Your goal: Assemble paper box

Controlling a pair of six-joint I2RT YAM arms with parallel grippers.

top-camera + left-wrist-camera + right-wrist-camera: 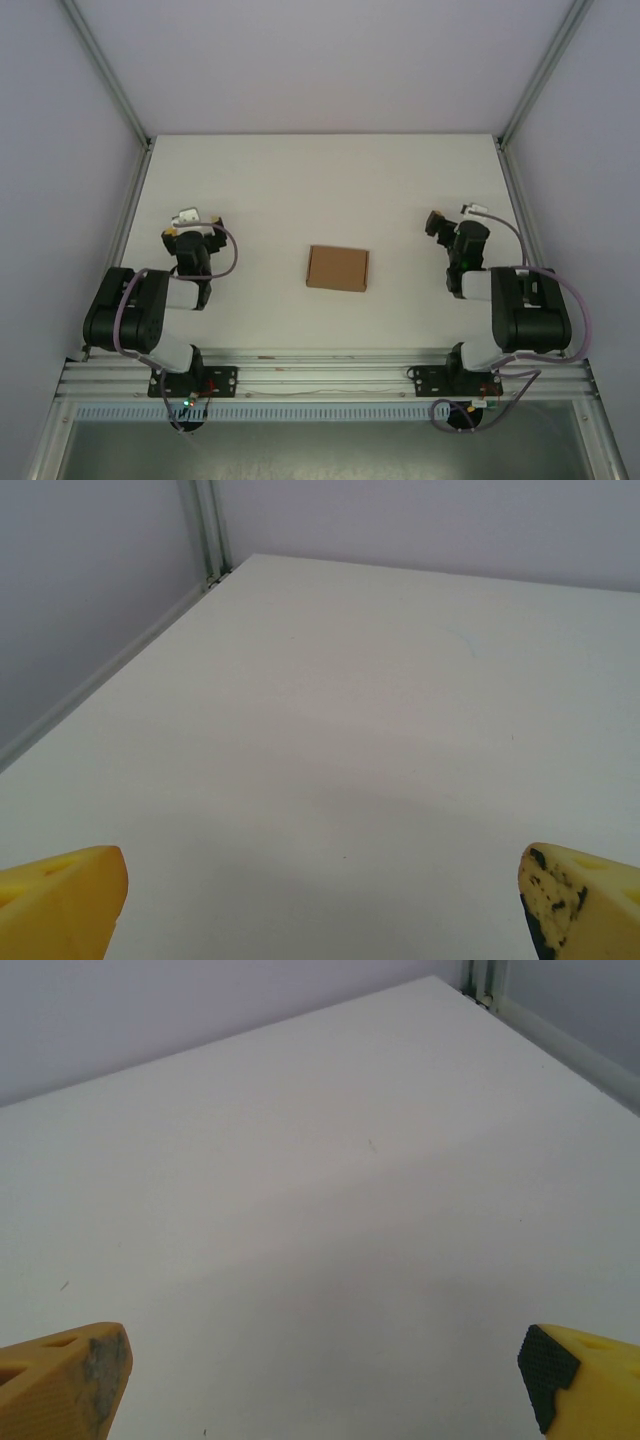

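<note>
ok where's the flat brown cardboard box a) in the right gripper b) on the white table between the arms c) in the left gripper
b: the flat brown cardboard box lies alone on the white table, while the left gripper and the right gripper stand open, empty.

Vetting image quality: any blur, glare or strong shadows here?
Top external: even light, small flat brown cardboard box crisp, no glare. Left wrist: yellow fingertips slightly soft, faint shadow on white table. Right wrist: similar faint shadow band.
</note>
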